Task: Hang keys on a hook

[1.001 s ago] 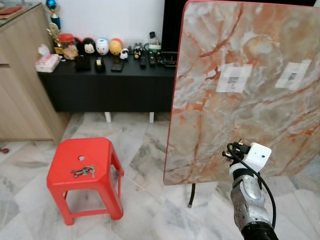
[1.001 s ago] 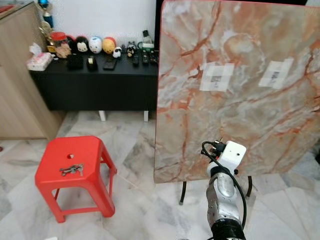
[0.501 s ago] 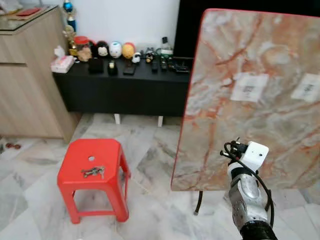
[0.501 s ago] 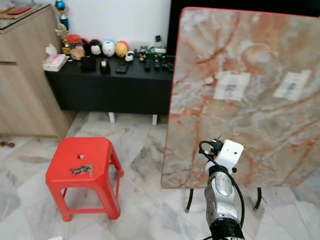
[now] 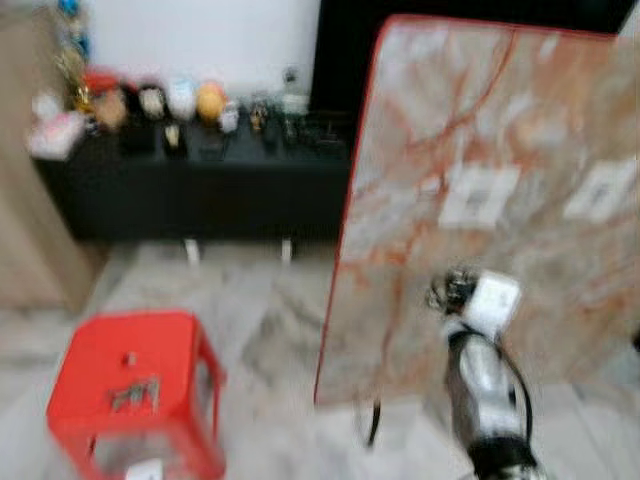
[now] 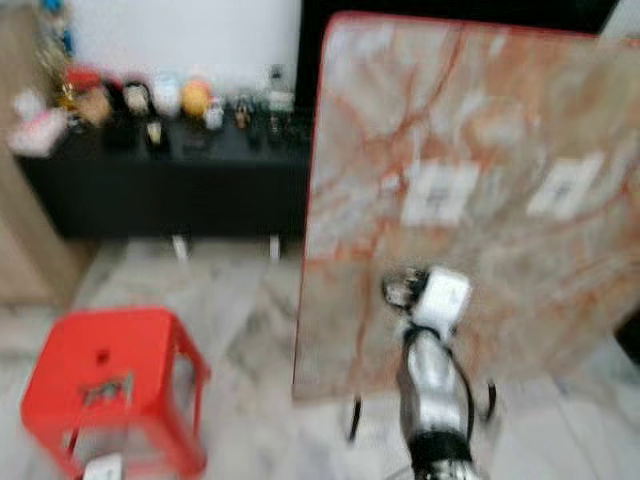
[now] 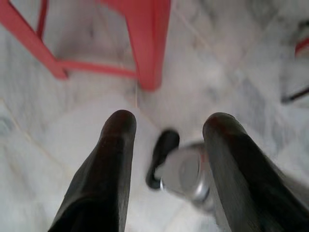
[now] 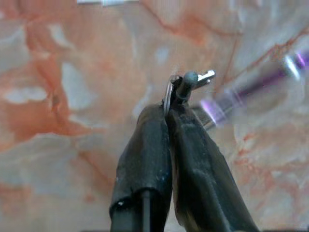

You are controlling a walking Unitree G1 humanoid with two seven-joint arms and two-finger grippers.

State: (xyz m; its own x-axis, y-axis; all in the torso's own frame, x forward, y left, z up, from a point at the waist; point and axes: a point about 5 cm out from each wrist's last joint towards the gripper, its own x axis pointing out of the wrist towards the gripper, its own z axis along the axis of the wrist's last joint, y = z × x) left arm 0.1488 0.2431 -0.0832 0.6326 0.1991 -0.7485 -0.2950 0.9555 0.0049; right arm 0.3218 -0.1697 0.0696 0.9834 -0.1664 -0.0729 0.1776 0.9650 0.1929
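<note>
My right gripper is shut on a key ring with a small bunch of keys; one key trails off as a purple blur. The arm is raised in front of an upended marble tabletop, with the right gripper close to its lower part. A second bunch of keys lies on a red plastic stool at the lower left. My left gripper hangs open over the marble floor beside a leg of the red stool, nothing between its fingers. Both eye views are blurred.
A black low console with figurines and remotes runs along the back wall. A wooden cabinet stands at the far left. The tabletop rests on thin black legs. Marble floor lies open between stool and tabletop.
The whole picture has shifted and blurred, so the camera has moved; the stool now sits lower and further left. My right arm stays raised before the tabletop, as before.
</note>
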